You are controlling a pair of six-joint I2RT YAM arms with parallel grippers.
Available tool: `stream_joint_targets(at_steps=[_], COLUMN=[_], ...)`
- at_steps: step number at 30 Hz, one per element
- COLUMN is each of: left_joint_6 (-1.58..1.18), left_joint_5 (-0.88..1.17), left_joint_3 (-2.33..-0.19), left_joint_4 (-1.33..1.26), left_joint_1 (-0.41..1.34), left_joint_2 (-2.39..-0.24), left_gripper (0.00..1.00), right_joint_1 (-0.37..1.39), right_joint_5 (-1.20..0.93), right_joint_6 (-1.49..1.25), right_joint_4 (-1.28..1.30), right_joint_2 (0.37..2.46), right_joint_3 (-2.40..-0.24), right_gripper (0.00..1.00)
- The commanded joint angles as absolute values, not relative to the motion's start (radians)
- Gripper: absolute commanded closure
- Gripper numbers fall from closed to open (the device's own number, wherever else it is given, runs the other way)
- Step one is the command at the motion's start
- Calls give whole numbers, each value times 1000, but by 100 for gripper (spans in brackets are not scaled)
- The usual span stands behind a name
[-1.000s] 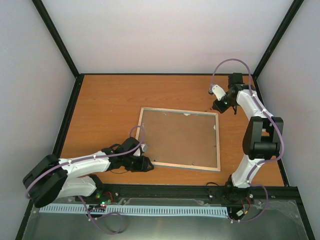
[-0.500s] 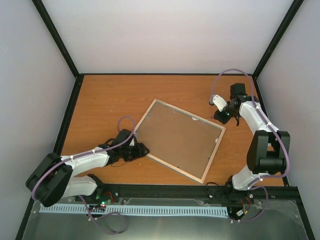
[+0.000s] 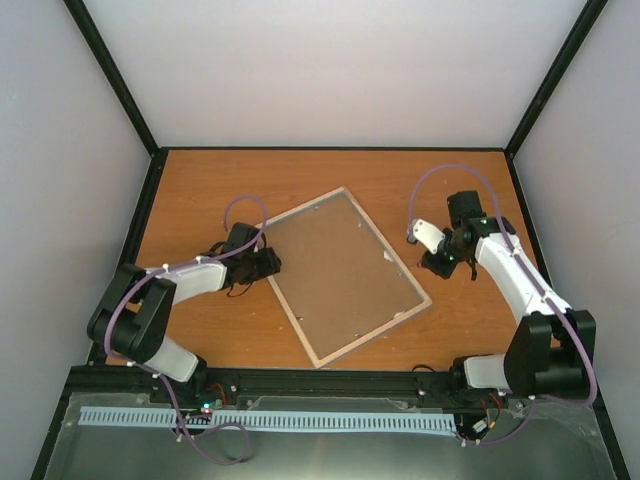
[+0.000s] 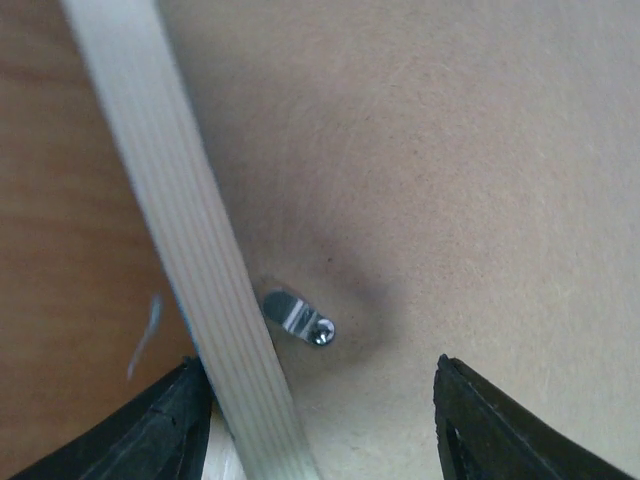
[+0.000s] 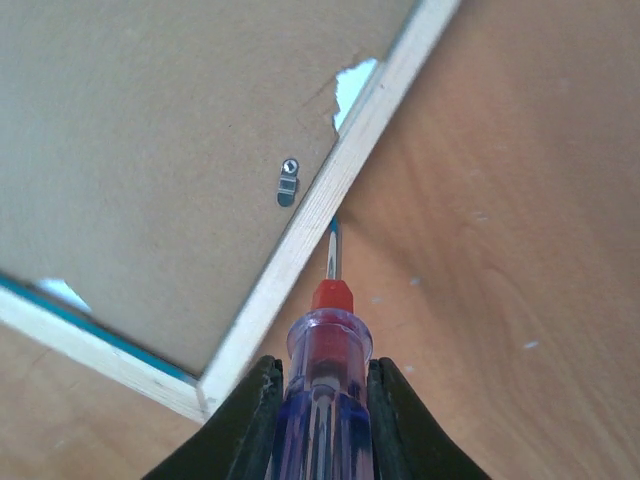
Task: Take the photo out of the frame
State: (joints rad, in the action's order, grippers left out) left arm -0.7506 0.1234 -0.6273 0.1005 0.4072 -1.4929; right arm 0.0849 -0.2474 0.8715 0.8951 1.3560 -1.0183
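Note:
The frame (image 3: 345,275) lies face down and askew on the table, pale wood rim (image 4: 190,250) and brown backing board (image 4: 470,180) up. The photo is hidden under the board. My left gripper (image 3: 268,262) is open at the frame's left edge. In the left wrist view its fingers (image 4: 165,430) straddle the rim, next to a small metal clip (image 4: 298,317). My right gripper (image 3: 437,262) is shut on a screwdriver (image 5: 325,340) with a blue handle. Its tip points at the table just outside the frame's right rim (image 5: 330,190), near another clip (image 5: 288,182).
The orange-brown table (image 3: 200,195) is ringed by a black rail, with grey walls on three sides. A white scrap (image 5: 352,85) shows at the inner edge of the rim. A turquoise edge (image 5: 60,305) shows along the frame's near side.
The frame has turned clockwise on the table. My left gripper moved away from me along with its left edge. My right gripper moved nearer with the screwdriver.

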Motion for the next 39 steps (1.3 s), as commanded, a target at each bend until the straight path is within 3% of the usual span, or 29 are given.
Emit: stream_joint_targets(at_steps=[1,12,24,30,39], left_joint_6=[-673,-647,-617,-643,-681], left_joint_5=[123,237,156,189,188], left_joint_3=[-735,-783,-677,-582,-494], left_joint_4=[87,28,153,138,104], left_joint_1=[408,408,410,412,423], left_joint_2=[-1573,-1664,-1501,-1435,-1384], left_gripper=[39,49,55,58,66], right_joint_1=[175,290,289,312,505], right_joint_5=[-348,-447,-330,-370,-461], right_joint_6=[913,912,870,762,482], right_joint_4=[1128,1243,1244,1169,900], right_joint_2=[1278,1206,1232,1315,1479], right_joint_3=[-979,-981,-1148,-1250,-1372], right_gripper=[97,97,97,97,97])
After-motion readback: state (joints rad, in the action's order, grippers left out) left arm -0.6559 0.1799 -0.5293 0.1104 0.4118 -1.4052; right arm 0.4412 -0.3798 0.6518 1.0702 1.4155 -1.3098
